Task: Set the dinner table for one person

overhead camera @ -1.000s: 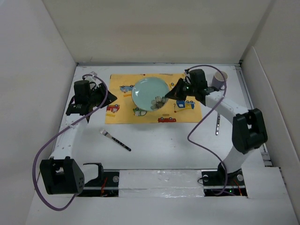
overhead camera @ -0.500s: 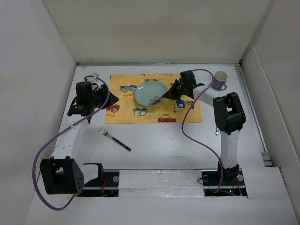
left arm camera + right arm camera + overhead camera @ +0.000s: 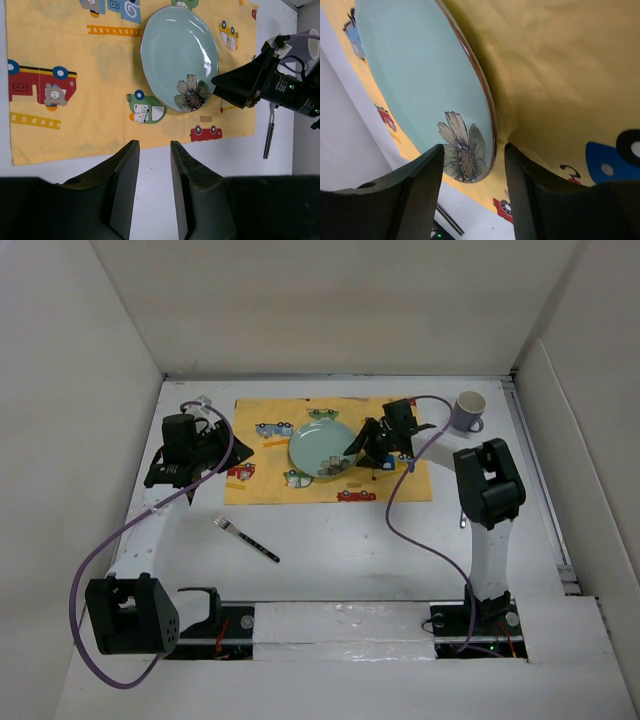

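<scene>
A pale blue-green plate [image 3: 320, 447] with a flower print lies flat on the yellow car-print placemat [image 3: 262, 483], at the back of the white dinner table [image 3: 350, 550]. My right gripper [image 3: 364, 446] is open at the plate's right rim. In the right wrist view its fingers [image 3: 422, 185] straddle the edge of the plate [image 3: 415, 75] without pinching it. My left gripper [image 3: 152, 145] is open and empty, hovering over the table just off the placemat's [image 3: 75, 115] left edge. A fork [image 3: 245, 537] lies front left.
A purple mug [image 3: 468, 411] stands at the back right, off the placemat. A knife [image 3: 269, 132] lies on the table right of the placemat, mostly behind my right arm in the top view. White panel walls surround the table.
My right gripper has opened and let go of the plate, which now lies flat on the placemat. The right arm has folded in toward the placemat. The left arm has not moved.
</scene>
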`<state>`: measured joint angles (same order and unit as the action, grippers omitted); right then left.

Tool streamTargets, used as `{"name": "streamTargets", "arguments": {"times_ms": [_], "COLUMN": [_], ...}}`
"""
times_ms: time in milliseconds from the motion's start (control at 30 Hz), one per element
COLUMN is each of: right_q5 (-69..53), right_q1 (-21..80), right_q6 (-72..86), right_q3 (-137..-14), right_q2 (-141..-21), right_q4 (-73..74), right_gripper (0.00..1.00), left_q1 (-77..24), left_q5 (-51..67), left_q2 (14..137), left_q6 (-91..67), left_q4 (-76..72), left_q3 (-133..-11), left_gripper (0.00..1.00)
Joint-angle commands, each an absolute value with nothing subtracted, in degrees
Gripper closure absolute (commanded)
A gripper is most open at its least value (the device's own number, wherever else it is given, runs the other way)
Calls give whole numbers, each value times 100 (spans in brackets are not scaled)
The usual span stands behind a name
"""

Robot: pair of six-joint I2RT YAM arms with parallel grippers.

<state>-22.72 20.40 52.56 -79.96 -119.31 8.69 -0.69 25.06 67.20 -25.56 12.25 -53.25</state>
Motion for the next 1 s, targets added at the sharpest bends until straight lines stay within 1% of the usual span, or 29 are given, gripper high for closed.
{"name": "streamTargets", "arguments": {"times_ms": [0, 33, 67, 133, 167, 200, 233, 267, 300, 400, 433, 467, 500, 533, 567, 600, 667, 700, 733, 933, 967], "right_q5": [-2128, -2023, -1987, -1838, -1846, -1846, -1715, -1627, -1513, -802, -269, -37, 252, 742, 947, 1115, 1467, 1546, 1712, 1793, 1836], "right_q1": [2031, 1952, 1899, 1628, 1478, 1320, 1136, 760, 564, -95, -227, -342, -517, -571, -623, -702, -764, -765, -817, -870, -922], "right_q6": [4687, 4571, 4475, 4141, 4053, 3965, 3938, 3938, 3937, 3946, 3938, 3955, 3946, 3955, 3955, 3929, 3885, 3920, 3920, 3674, 3674], "right_q3": [-8218, -8235, -8261, -8332, -8341, -8341, -8358, -8367, -8385, -8604, -8822, -8946, -9052, -9157, -9411, -9561, -10042, -10220, -10352, -10985, -11239], "right_q2": [-11321, -11199, -11075, -10680, -10540, -10268, -10153, -10056, -9959, -9782, -9826, -9878, -9922, -9992, -10185, -10300, -10746, -10897, -11038, -11855, -12074], "right_q4": [1369, 1467, 1572, 1889, 1924, 1942, 1942, 1934, 1942, 2117, 2240, 2433, 2487, 2531, 2636, 2819, 3170, 3312, 3409, 3550, 3794], "right_gripper": [41, 41, 42, 63, 85, 96, 100, 100, 100, 100, 100, 97, 88, 78, 61, 55, 47, 46, 46, 47, 51], "left_q1": [-88, -88, -88, -88, -88, -88, -88, -88, -88, -88, -88, -88, -88, -88, -88, -88, -88, -88, -88, -88, -88], "left_q5": [2487, 2479, 2479, 2505, 2531, 2531, 2540, 2575, 2575, 2610, 2610, 2567, 2549, 2531, 2557, 2575, 2645, 2654, 2646, 2593, 2558], "left_q2": [6636, 6610, 6609, 6601, 6592, 6592, 6592, 6592, 6592, 6583, 6583, 6583, 6583, 6592, 6600, 6609, 6636, 6636, 6636, 6636, 6636], "left_q6": [-2505, -2505, -2505, -2496, -2470, -2478, -2470, -2470, -2470, -2461, -2461, -2444, -2435, -2417, -2417, -2417, -2443, -2452, -2452, -2417, -2408], "left_q4": [1099, 1116, 1116, 1125, 1125, 1134, 1116, 1108, 1099, 1072, 1081, 1098, 1116, 1125, 1125, 1116, 1090, 1072, 1090, 1099, 1107], "left_q3": [-5388, -5388, -5396, -5397, -5396, -5388, -5362, -5335, -5309, -5265, -5273, -5282, -5300, -5309, -5343, -5344, -5344, -5352, -5353, -5335, -5335], "left_gripper": [72, 72, 72, 72, 73, 79, 88, 96, 100, 100, 100, 100, 100, 96, 91, 82, 75, 72, 71, 70, 70]}}
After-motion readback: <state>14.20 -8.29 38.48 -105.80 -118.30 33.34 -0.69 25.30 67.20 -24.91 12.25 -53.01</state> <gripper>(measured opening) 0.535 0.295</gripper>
